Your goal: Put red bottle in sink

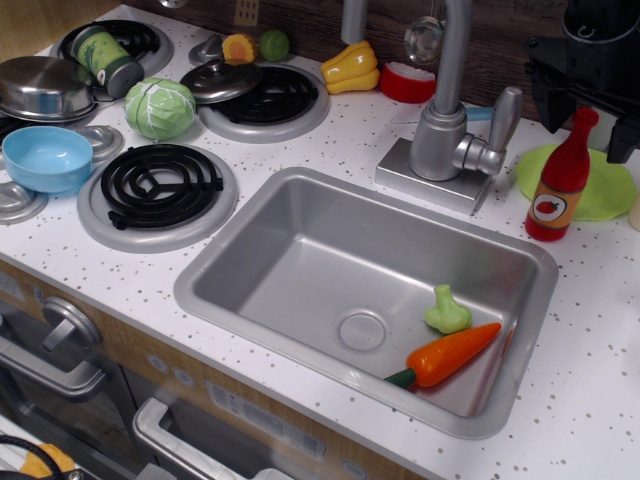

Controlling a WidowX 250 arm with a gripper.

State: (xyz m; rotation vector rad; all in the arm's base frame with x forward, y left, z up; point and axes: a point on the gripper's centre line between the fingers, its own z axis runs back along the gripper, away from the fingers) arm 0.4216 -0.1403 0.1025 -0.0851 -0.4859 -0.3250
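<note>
Red bottle [560,185] stands upright right of the sink [240,242], ungrasped; gripper [590,100] behind, jaws apart, must descend

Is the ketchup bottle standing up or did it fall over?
Standing up. The red bottle sits on its base on the counter beside the sink, cap pointing up.

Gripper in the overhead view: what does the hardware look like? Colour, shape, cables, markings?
Only part of the gripper shows at the top right edge. It is matte black, blocky and angular, with two short dark fingers hanging from a wider black body that runs out of frame. Something rounded and dark sits on top. No cables, labels or markings can be made out, and the arm behind it is out of view.
</note>
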